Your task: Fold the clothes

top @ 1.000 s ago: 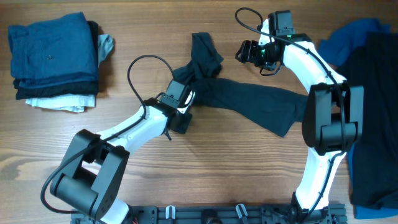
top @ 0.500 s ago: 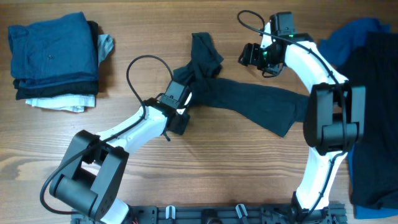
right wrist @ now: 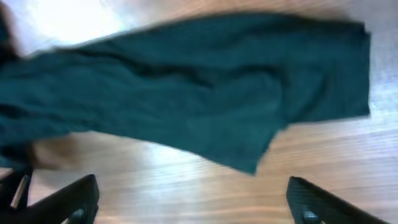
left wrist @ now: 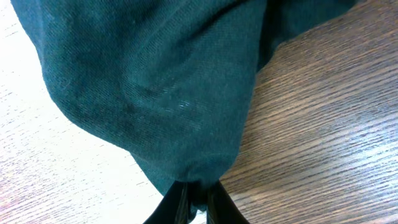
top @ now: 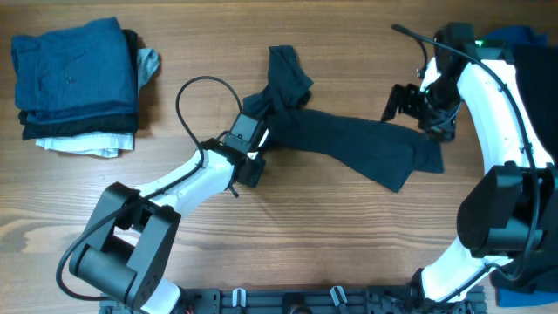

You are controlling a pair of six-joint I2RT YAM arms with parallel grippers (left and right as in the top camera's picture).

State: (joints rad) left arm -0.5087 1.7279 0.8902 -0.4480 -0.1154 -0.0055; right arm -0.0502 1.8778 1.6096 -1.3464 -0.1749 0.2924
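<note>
A near-black navy shirt lies stretched out in a crumpled band across the middle of the table, one of the clothes. My left gripper is shut on a bunched fold near its left end. In the left wrist view the cloth is pinched between the two dark fingers. My right gripper hovers over the shirt's right end with its jaws wide open and nothing between them. In the right wrist view the shirt lies beyond the gripper.
A folded stack of blue, dark and white garments sits at the far left. A loose pile of blue and dark clothes covers the right edge. Bare wood shows along the front.
The right arm swung from the upper middle out to the right, over the shirt's right end, and its jaws opened wider. The left jaws closed on the cloth.
</note>
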